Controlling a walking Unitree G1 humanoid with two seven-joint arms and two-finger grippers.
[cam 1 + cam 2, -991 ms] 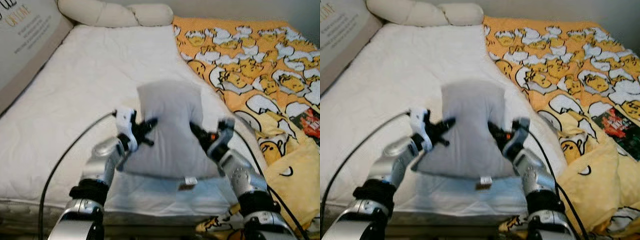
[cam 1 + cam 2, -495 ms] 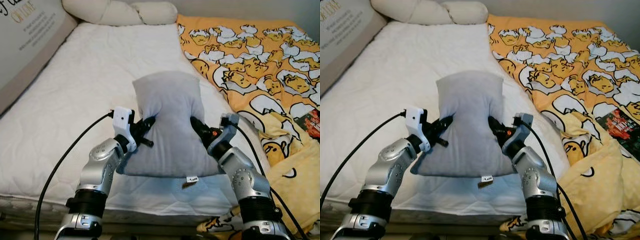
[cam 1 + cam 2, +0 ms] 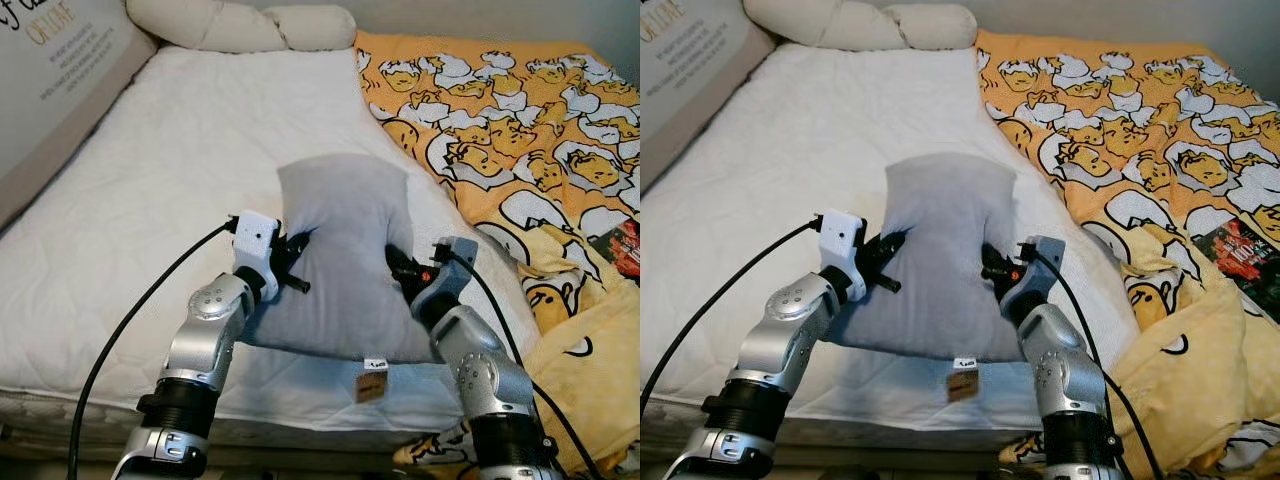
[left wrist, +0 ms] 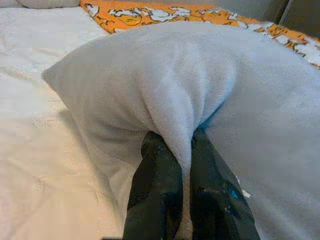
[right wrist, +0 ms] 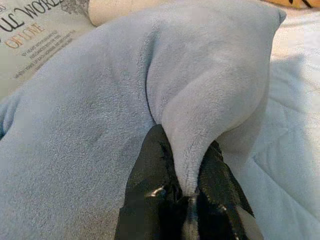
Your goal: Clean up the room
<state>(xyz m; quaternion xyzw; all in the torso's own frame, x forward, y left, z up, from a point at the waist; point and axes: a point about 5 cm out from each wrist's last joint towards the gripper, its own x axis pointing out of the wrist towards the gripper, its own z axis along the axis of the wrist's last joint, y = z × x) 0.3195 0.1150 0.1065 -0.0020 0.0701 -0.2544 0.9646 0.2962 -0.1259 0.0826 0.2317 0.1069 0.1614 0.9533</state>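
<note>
A pale grey fleece pillow (image 3: pixel 340 250) is held up over the near part of the white mattress (image 3: pixel 170 170), a small tag dangling from its lower edge. My left gripper (image 3: pixel 296 243) is shut on a fold of the pillow's left side; the fingers (image 4: pixel 155 190) pinch the fabric (image 4: pixel 180 135). On the pillow's right side my right gripper (image 3: pixel 396 264) is likewise shut on a fold of fleece (image 5: pixel 200 125).
An orange blanket with cartoon prints (image 3: pixel 500 120) covers the bed's right side and spills over the edge. A long cream bolster (image 3: pixel 240 25) lies at the head. A grey printed headboard panel (image 3: pixel 50 70) runs along the left. A dark book (image 3: pixel 625 240) lies at far right.
Both arms have kept the pillow nearly in place over the mattress. Its lower edge has lifted, so the tag now hangs free. Both grips are unchanged.
</note>
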